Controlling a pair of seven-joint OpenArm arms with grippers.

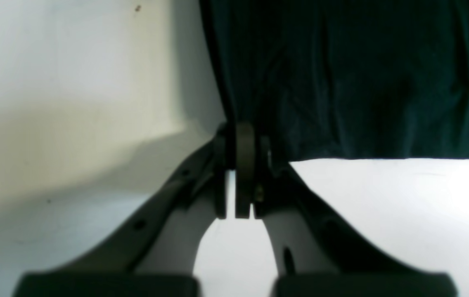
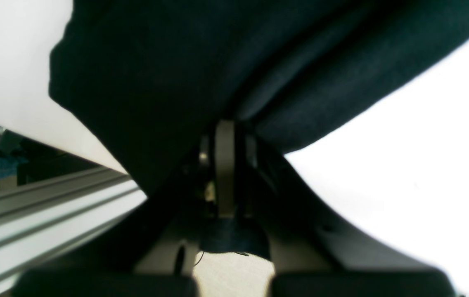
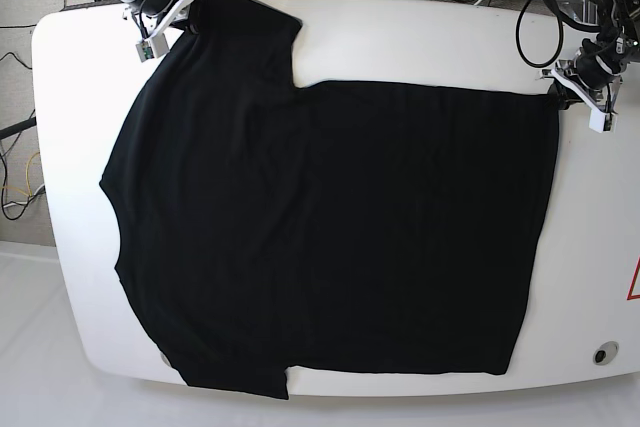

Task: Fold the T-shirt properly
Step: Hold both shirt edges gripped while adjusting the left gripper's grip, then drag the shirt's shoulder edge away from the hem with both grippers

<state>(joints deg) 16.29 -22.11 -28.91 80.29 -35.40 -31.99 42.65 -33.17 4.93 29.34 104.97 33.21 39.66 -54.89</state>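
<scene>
Left wrist view: your left gripper (image 1: 245, 165) is pinched closed on the shirt (image 1: 354, 78) at its hem corner.

Right wrist view: your right gripper (image 2: 225, 173) clamps a sleeve fold, cloth bunched between the jaws.

Base view: the shirt is spread out, its far side held up off the table (image 3: 420, 37). Lift both corners together, evenly, keeping the edge taut.
</scene>
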